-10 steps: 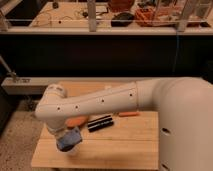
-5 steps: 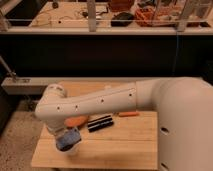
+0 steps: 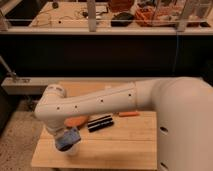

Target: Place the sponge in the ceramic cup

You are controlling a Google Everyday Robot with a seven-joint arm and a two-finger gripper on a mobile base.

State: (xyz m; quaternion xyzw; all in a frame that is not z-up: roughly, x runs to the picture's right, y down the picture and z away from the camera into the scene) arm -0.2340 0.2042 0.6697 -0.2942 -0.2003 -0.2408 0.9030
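gripper point(image 3: 63, 134): over ceramic cup point(image 3: 73, 149) | sponge point(image 3: 68, 139): at its tip, at cup mouth

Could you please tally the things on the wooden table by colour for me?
Blue: 1, sponge
White: 1, ceramic cup
Orange: 2, dish, thin stick
Black: 2, bars
Total: 6
End effector sits at the sponge, above the ceramic cup.
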